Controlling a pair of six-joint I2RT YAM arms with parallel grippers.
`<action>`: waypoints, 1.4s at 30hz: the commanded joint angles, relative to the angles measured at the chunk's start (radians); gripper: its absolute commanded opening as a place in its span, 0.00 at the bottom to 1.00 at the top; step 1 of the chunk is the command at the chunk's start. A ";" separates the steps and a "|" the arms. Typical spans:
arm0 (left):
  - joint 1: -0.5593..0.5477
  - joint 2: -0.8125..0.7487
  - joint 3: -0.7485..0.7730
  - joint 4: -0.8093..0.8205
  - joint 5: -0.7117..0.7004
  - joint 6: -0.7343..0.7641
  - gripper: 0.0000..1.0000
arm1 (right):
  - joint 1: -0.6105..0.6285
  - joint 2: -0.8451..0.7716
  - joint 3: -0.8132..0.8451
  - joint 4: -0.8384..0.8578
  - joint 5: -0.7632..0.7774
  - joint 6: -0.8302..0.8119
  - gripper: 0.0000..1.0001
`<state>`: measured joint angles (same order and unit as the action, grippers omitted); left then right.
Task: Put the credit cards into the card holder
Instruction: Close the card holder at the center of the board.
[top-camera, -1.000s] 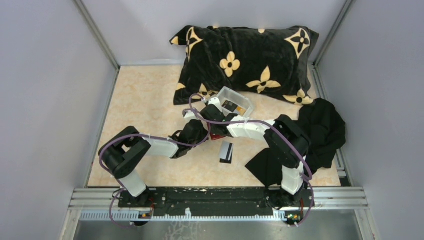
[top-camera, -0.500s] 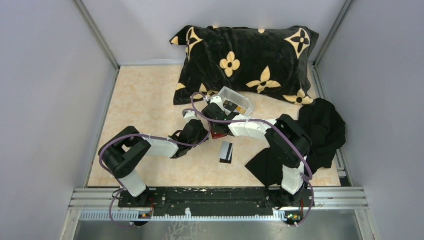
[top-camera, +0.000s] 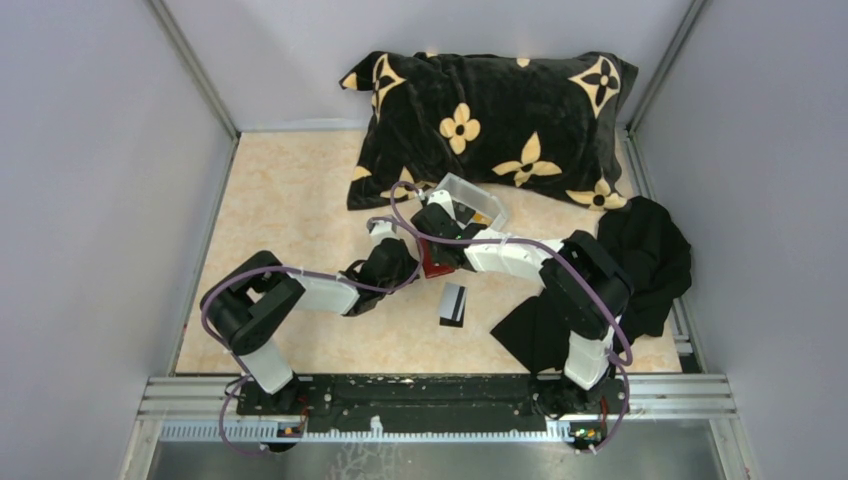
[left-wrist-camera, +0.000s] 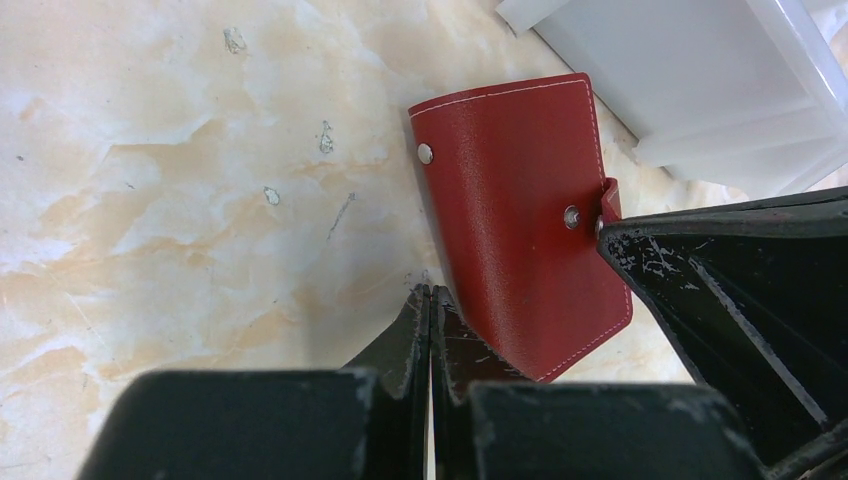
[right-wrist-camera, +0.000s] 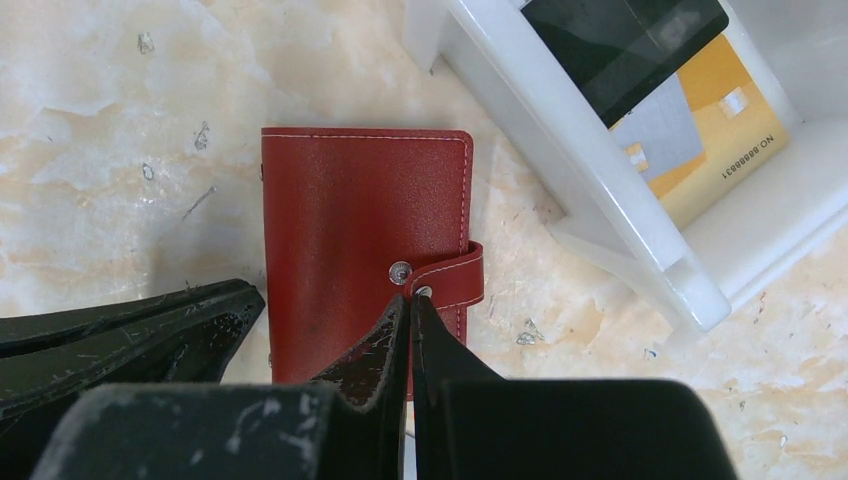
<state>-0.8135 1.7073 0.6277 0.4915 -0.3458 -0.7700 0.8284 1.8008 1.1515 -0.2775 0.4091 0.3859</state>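
Note:
The red card holder (right-wrist-camera: 360, 230) lies closed on the marble tabletop, its strap (right-wrist-camera: 455, 280) folded unsnapped over one edge. My right gripper (right-wrist-camera: 410, 298) is shut, its tips resting at the strap's snap end. My left gripper (left-wrist-camera: 430, 292) is also shut, its tips touching the table beside the card holder (left-wrist-camera: 520, 220) at the opposite edge. In the top view the card holder (top-camera: 436, 262) shows between both wrists. One silver credit card with a black stripe (top-camera: 453, 303) lies loose on the table. A black card (right-wrist-camera: 625, 40) and a yellow one (right-wrist-camera: 705, 140) sit in the white tray (right-wrist-camera: 600, 215).
A black pillow with yellow flowers (top-camera: 490, 115) lies at the back, just behind the white tray (top-camera: 478, 198). A black cloth (top-camera: 625, 275) is heaped at the right under the right arm. Grey walls enclose the table on three sides.
The right arm has shifted slightly to the right, so more of the red card holder shows in the top view. The left arm has hardly moved.

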 joint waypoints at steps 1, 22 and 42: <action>-0.005 0.034 0.008 -0.062 0.027 0.002 0.00 | -0.005 -0.021 0.018 0.022 -0.004 -0.010 0.01; -0.006 0.058 0.026 -0.062 0.038 0.009 0.00 | -0.009 0.025 0.077 0.025 -0.017 -0.022 0.01; -0.005 0.064 0.034 -0.065 0.039 0.013 0.00 | -0.029 0.074 0.115 0.013 -0.049 -0.033 0.01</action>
<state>-0.8135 1.7302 0.6548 0.4915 -0.3283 -0.7696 0.8024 1.8656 1.2263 -0.2775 0.3767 0.3653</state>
